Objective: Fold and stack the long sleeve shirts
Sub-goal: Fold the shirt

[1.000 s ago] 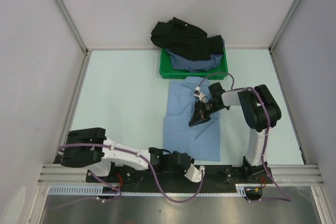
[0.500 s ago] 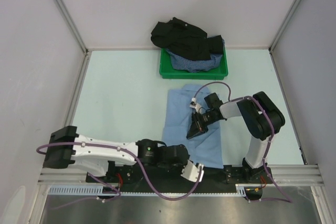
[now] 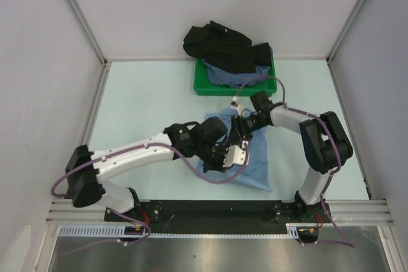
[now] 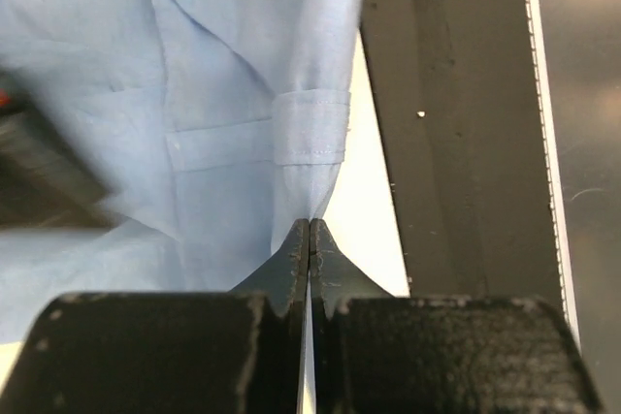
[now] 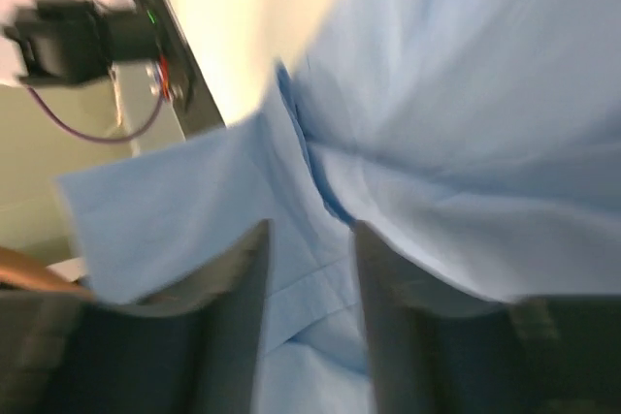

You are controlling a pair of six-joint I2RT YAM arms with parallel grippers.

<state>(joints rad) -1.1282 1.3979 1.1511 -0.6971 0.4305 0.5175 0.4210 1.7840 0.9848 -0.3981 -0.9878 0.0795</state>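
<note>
Robot lab test cell, not a home or shop. Pale table [image 3: 140, 113] boxed in by plain white panels [image 3: 51, 62] on left, far and right edges, metal frame posts [image 3: 77, 14] at the far corners. Aluminium extrusion rail [image 3: 357, 209] and black mounting plate [image 3: 210, 209] along the near edge, arms [image 3: 134, 157] on it with exposed purple cabling [image 3: 221, 181].

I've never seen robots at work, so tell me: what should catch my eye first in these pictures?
Two arms meet over a light blue shirt in the middle of the table. The left gripper is pinched shut on its edge and the right gripper is close against the cloth. At the far edge, a black shirt is heaped over a checked shirt in a green tray, spilling past its back rim.
</note>
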